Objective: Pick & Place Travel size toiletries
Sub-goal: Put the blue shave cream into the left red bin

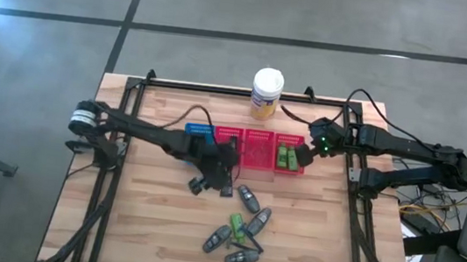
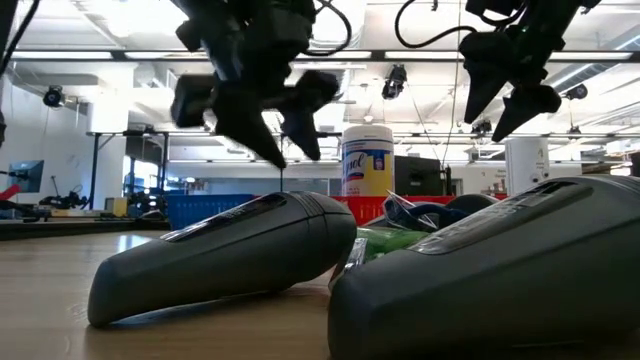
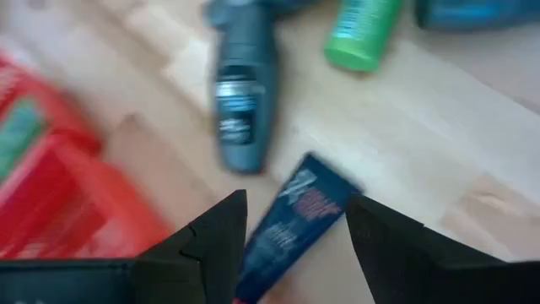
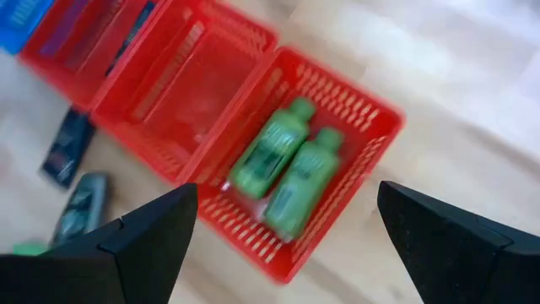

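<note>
My left gripper (image 1: pixel 212 184) (image 3: pixel 297 200) hovers open above the table, just in front of the baskets. A dark blue tube (image 3: pixel 287 221) lies flat on the wood below, between its fingers and apart from them. Past it lie a dark grey oval tube (image 3: pixel 240 101) and a green mini bottle (image 3: pixel 363 34). Several more toiletries (image 1: pixel 240 230) lie in a loose pile nearer the front edge. My right gripper (image 1: pixel 309 150) (image 4: pixel 287 190) hangs open over the rightmost red basket (image 4: pixel 371 110), where two green bottles (image 4: pixel 272 160) (image 4: pixel 304 181) lie side by side.
A row of slotted baskets, one blue (image 1: pixel 200 132) and three red (image 1: pixel 243 146), stands across the table's middle. A white-lidded yellow canister (image 1: pixel 266 92) stands behind them near the far edge. In the low view, two grey tubes (image 2: pixel 220 260) (image 2: pixel 500 270) fill the foreground. Bare wood lies left and right.
</note>
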Controlling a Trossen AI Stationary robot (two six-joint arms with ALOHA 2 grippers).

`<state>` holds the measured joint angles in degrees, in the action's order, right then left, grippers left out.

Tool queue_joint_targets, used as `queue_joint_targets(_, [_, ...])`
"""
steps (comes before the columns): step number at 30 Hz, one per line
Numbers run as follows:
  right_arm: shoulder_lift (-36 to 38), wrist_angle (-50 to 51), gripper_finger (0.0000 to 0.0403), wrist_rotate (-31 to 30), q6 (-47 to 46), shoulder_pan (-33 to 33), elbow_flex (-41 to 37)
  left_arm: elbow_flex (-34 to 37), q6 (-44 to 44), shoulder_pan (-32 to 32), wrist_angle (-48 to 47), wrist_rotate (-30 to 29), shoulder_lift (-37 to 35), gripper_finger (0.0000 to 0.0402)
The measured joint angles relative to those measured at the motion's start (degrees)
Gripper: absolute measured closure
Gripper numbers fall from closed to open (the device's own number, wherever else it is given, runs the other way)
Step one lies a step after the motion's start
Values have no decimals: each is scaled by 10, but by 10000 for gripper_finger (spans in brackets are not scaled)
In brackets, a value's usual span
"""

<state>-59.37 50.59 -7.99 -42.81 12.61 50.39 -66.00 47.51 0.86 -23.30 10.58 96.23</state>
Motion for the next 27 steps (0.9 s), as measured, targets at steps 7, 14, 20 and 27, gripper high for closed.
queue_joint_targets(7, [0,1,39,31,-3,-22,0,0,45,-9,15,-34,48,193])
queue_joint_targets(14, [0,0,39,31,-30,-32,0,-16,54,-33,17,-34,77,193])
queue_joint_targets(20, [0,-1,39,31,-35,-37,0,-26,55,-37,-1,-25,95,193])
queue_joint_targets(27, [0,-2,39,30,-35,-38,0,-24,46,-29,-23,-10,104,193])
